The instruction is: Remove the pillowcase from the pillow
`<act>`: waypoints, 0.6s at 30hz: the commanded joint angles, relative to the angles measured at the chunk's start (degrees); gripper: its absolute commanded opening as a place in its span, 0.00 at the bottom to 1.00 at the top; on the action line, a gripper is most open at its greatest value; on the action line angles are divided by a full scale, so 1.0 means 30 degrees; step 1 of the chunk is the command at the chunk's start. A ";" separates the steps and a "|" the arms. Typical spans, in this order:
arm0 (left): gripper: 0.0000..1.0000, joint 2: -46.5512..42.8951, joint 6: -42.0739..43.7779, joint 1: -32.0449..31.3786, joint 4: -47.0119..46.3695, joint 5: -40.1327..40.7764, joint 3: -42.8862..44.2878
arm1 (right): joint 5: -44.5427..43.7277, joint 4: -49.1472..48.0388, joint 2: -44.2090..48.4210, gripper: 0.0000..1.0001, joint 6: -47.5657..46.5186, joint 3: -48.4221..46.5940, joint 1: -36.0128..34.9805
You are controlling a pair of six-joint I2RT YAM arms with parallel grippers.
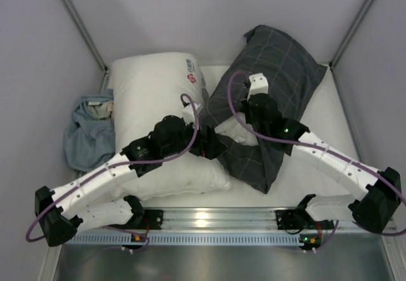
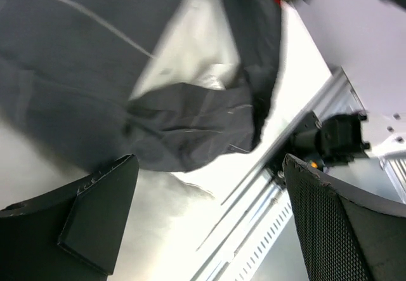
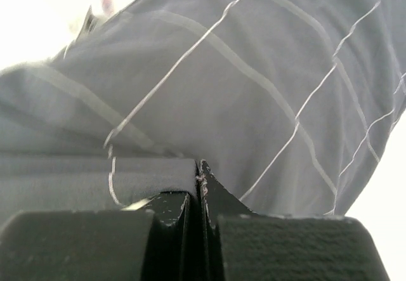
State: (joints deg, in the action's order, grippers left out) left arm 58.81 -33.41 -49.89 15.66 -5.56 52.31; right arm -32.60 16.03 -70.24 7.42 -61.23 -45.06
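Note:
The dark grey-blue checked pillowcase (image 1: 273, 65) lies at centre right, still round its pillow, its lower end bunched (image 1: 250, 160). A bit of the white pillow (image 1: 244, 136) shows at the opening, and also in the left wrist view (image 2: 190, 59). My right gripper (image 1: 246, 127) (image 3: 200, 163) is shut on a fold of the pillowcase (image 3: 254, 91). My left gripper (image 1: 212, 144) (image 2: 209, 167) is open and empty just short of the bunched pillowcase edge (image 2: 190, 129), its arm lying across the other white pillow.
A white pillow with a red logo (image 1: 155, 84) lies at left under my left arm. A crumpled light blue cloth (image 1: 89, 132) sits at the far left. The metal rail (image 1: 209, 221) (image 2: 279, 192) runs along the near edge.

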 commanded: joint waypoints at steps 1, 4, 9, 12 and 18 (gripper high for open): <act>0.99 0.1370 0.0765 -0.1560 -0.0152 -0.0344 0.1515 | -0.0236 -0.0452 -0.0579 0.00 0.0835 -0.2115 0.1421; 0.99 0.3332 0.0065 -0.2617 -0.0616 -0.0079 0.2482 | -0.0061 -0.0451 -0.0874 0.00 0.1189 -0.3404 0.2858; 0.99 0.6027 -0.1313 -0.3058 -0.2903 0.0359 0.2775 | 0.0173 0.0511 -0.1812 0.00 0.0660 -0.5631 0.3915; 0.99 0.6907 -0.2163 -0.3058 -0.4338 0.0710 0.2835 | 0.0816 0.0720 -0.1375 0.00 0.1071 -0.5344 0.4325; 0.99 0.8404 -0.3657 -0.3058 -0.5305 0.1210 0.3655 | 0.1784 0.0808 -0.0436 0.00 0.1277 -0.4493 0.4356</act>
State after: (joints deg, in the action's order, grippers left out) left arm 83.13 -40.75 -59.02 6.61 -3.49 60.12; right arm -28.53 18.96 -74.61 10.35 -74.91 -32.82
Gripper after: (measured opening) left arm 0.990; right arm 0.003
